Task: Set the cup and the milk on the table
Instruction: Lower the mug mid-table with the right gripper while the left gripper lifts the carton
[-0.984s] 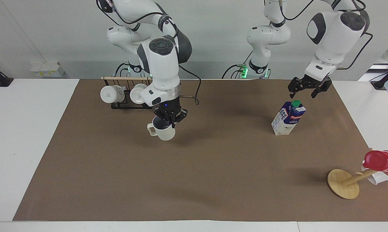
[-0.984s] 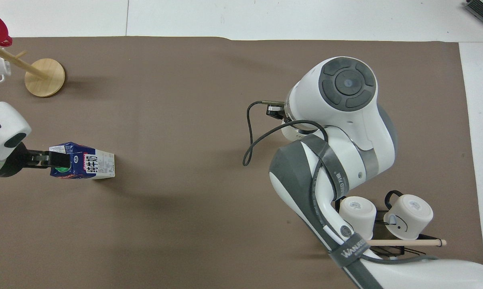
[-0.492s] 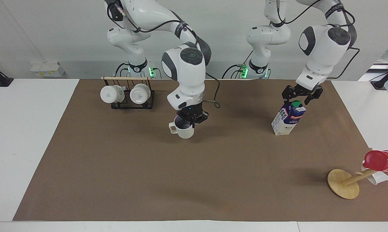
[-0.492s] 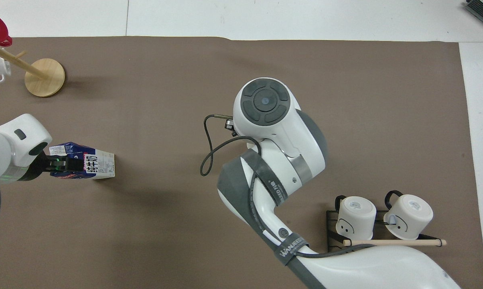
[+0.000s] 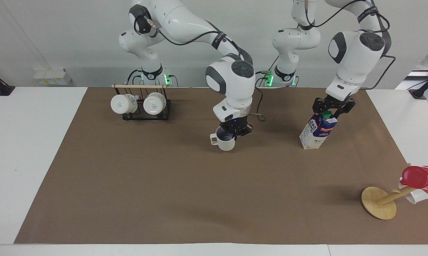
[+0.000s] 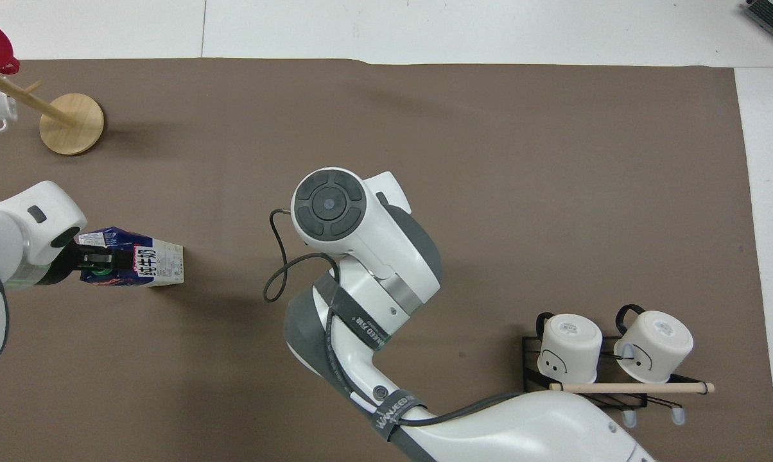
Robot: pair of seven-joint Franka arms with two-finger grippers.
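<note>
Overhead, the right arm hides the cup it carries; from across the table, the right gripper [image 5: 235,132] is clamped on the rim of the cup [image 5: 225,141], upright over the brown sheet of the table [image 5: 128,185], its grey-blue inside apparently empty. The milk [image 5: 317,129] stands upright under the left arm's end, green cap on. The left gripper [image 5: 332,111] straddles that cap; whether its jaws grip it I cannot tell. Two white mugs [image 5: 138,104] hang on a rack [image 5: 146,116].
</note>
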